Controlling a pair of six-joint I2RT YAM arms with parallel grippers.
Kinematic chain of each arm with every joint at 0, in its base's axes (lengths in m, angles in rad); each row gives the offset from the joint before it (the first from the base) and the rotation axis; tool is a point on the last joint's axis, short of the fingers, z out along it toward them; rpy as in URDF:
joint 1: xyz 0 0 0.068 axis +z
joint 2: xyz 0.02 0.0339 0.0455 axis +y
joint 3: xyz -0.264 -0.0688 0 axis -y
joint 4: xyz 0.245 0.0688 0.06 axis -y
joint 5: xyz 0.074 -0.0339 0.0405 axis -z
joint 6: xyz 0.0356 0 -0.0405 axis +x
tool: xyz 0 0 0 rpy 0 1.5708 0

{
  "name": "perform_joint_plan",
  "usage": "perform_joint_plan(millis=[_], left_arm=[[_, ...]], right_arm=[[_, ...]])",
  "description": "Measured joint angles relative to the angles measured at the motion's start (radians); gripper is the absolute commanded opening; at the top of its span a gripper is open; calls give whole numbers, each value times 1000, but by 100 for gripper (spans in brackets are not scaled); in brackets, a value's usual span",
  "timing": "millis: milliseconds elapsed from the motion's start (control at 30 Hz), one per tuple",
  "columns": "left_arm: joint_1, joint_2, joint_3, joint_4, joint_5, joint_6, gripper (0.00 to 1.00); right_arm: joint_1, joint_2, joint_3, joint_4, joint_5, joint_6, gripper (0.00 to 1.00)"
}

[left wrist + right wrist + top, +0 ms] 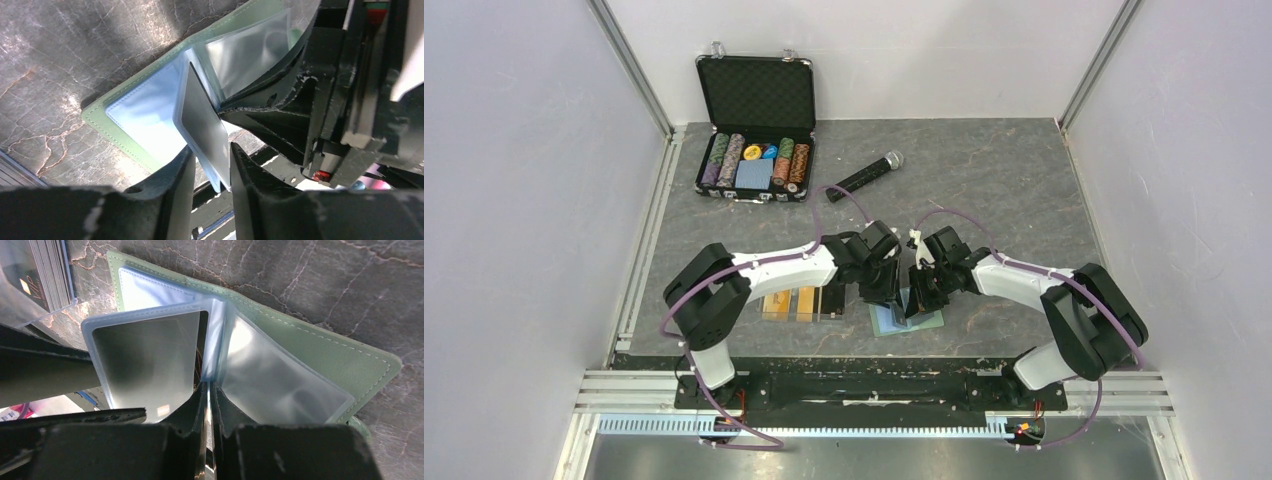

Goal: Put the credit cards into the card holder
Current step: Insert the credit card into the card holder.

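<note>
The sage-green card holder (929,322) lies open on the table between both grippers, its clear sleeves fanned up. It also shows in the left wrist view (107,125) and the right wrist view (320,350). A dark grey card (202,125) sits inside one raised sleeve, which also shows in the right wrist view (145,360). My left gripper (212,150) straddles that sleeve's lower edge with a gap, jaws slightly apart. My right gripper (207,385) is shut on the thin edge of a middle sleeve. More orange cards (789,303) stand in a clear tray.
The clear tray (829,303) sits just left of the card holder, and its card stack shows in the right wrist view (47,275). An open poker-chip case (755,155) and a black microphone (864,175) lie at the back. Metal frame walls flank the table.
</note>
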Motion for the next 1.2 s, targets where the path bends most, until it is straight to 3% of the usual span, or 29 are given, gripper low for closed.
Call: perform_joint_plan(millis=[200, 433, 500, 733, 1200], left_arm=[[-19, 45, 50, -67, -24, 37, 2], [-20, 48, 101, -152, -43, 59, 3], [-20, 51, 129, -204, -60, 80, 8], [-20, 90, 193, -290, -72, 117, 40], [-20, 148, 203, -161, 95, 105, 53]], right_arm=[[0, 0, 5, -7, 0, 0, 8], [0, -38, 37, -41, 13, 2, 13], [-5, -71, 56, -51, 24, 4, 13], [-20, -103, 101, -101, 108, -24, 12], [-33, -97, 56, -182, 210, -68, 11]])
